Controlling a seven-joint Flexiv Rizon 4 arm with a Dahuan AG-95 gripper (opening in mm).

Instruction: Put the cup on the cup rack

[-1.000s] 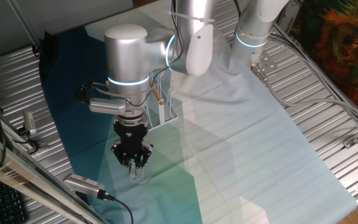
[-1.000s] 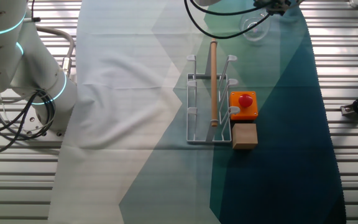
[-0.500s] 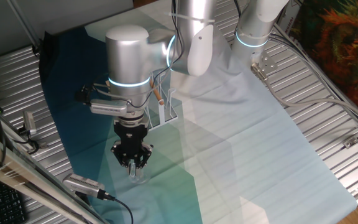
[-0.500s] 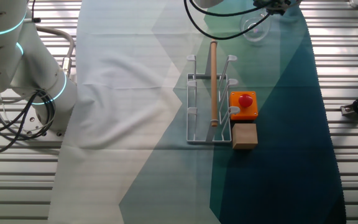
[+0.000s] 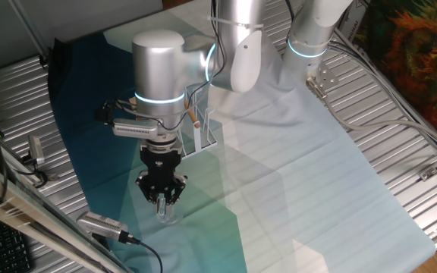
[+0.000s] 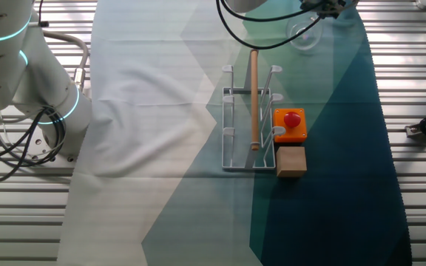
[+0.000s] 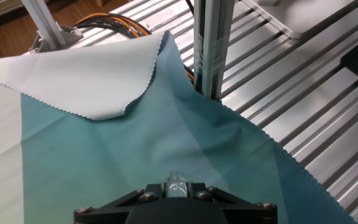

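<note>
The cup (image 5: 168, 213) is a small clear glass mug low over the teal cloth, near the table's front left. My gripper (image 5: 162, 199) comes down on it from above, shut on its handle. In the hand view a bit of the cup's glass (image 7: 178, 182) shows pinched in the gripper (image 7: 178, 190). In the other fixed view the cup (image 6: 304, 34) sits at the top edge, with most of the gripper out of frame. The white cup rack (image 6: 250, 122) stands apart from it, mid-table, and behind the arm (image 5: 205, 133).
A wooden rod (image 6: 254, 96) lies along the rack. An orange box with a red button (image 6: 290, 125) and a brown block (image 6: 291, 161) stand beside the rack. A metal post (image 7: 211, 43) and the cloth's edge are close ahead of the hand. Ribbed metal table surrounds the cloth.
The arm's upper body has shifted slightly right. The gripper and the cup stay in about the same place.
</note>
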